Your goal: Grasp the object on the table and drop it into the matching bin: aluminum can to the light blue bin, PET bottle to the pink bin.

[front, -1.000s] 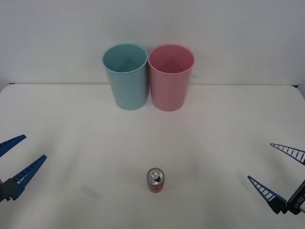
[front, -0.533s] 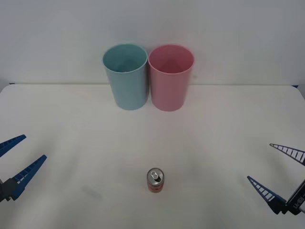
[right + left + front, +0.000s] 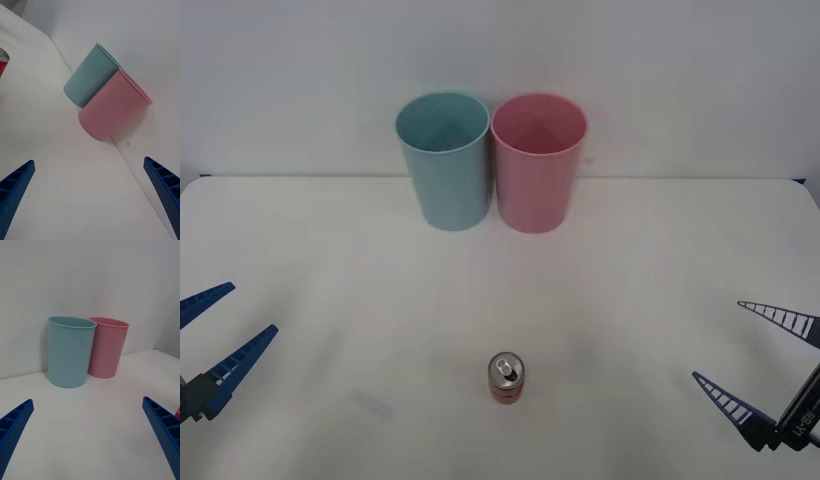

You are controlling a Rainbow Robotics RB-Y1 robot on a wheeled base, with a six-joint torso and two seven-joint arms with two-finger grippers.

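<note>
Nearest, at the left edge: left gripper (image 3: 215, 338), blue fingers spread wide, holding nothing, high over the table (image 3: 330, 300). At the right edge: right gripper (image 3: 758, 354), likewise spread apart and empty. Between them, upright on the near middle of the table: small red aluminum can (image 3: 506, 379), silver top up, well apart from both grippers. Farther back, by the wall: light blue bin (image 3: 444, 160) on the left, pink bin (image 3: 538, 162) just beside it on the right, both upright.

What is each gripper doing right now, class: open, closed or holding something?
Left gripper: jaws open, holding nothing, at the table's left edge.
Right gripper: jaws open, holding nothing, at the right edge.
</note>
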